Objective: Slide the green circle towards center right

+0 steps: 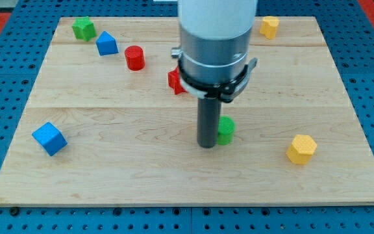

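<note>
The green circle (226,129) is a short green cylinder just right of the board's middle, partly hidden by the rod. My tip (207,145) rests on the board right against the green circle's left side. The rod rises from it into the wide grey and white arm body that covers the top middle of the view.
The wooden board (109,162) carries a yellow hexagon (301,149) at lower right, a yellow block (269,26) at top right, a red block (175,80) half hidden behind the arm, a red cylinder (134,58), a blue block (106,44), a green block (83,28) at top left, and a blue cube (49,138) at lower left.
</note>
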